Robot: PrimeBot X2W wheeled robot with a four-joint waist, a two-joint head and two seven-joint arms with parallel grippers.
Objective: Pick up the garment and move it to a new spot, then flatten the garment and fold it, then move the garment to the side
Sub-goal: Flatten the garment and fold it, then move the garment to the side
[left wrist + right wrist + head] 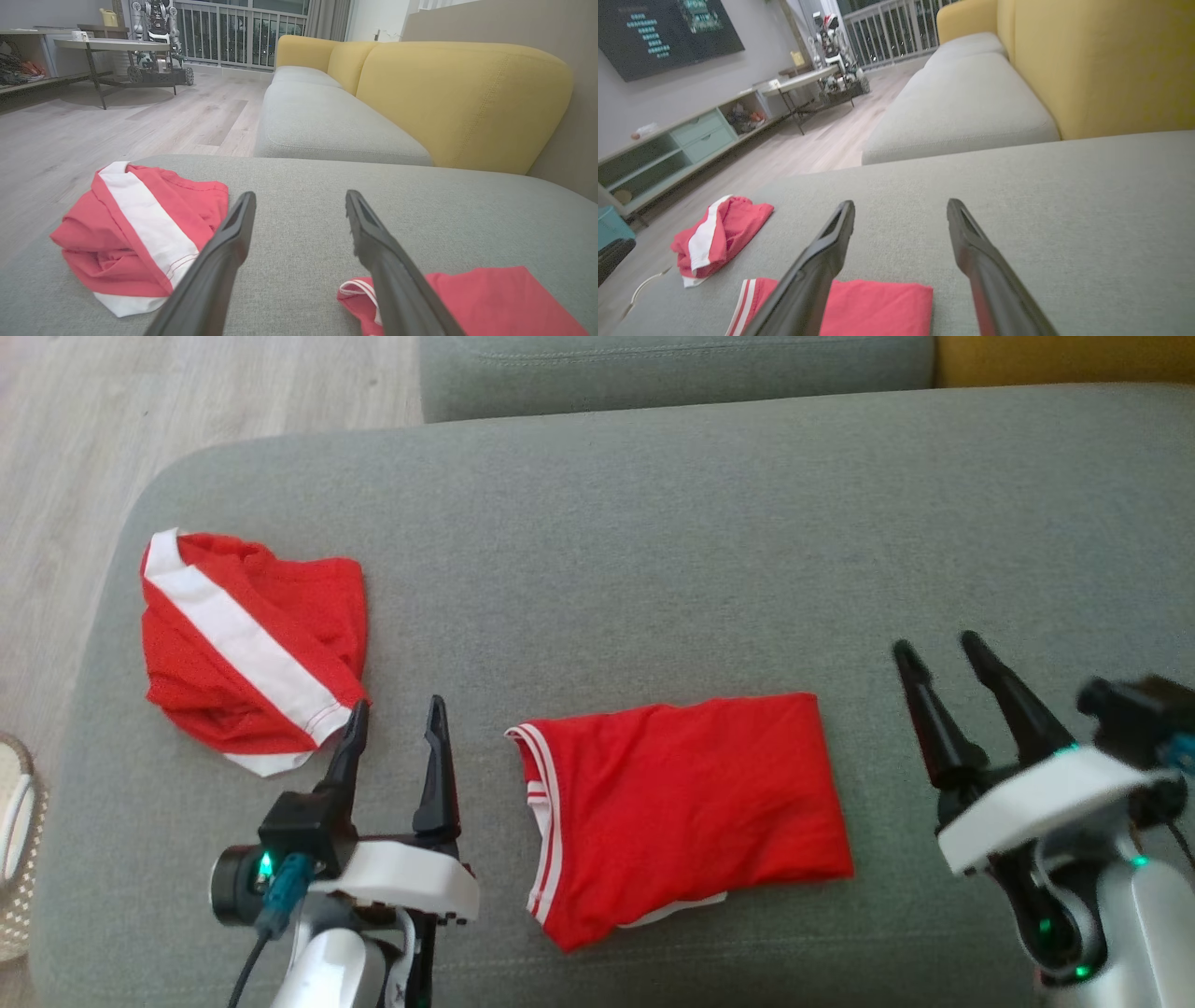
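On the grey sofa seat [653, 523], seen from the head, the folded red garment [686, 812] lies as a tidy rectangle between the left end effector [397, 706] and the right end effector [936, 644]. Both are spread wide and hold nothing. A crumpled striped garment [247, 649] sits well apart to the left.

From the left wrist, the left end effector [300, 198] points, empty, across bare cushion, with the folded red garment [490, 298] at lower right.

From the right wrist, the right end effector [901, 205] gapes wide, with the folded red garment [878, 305] low between its fingers.

Flattening and folding look done (neatly enough), and only moving the garment aside seems left.
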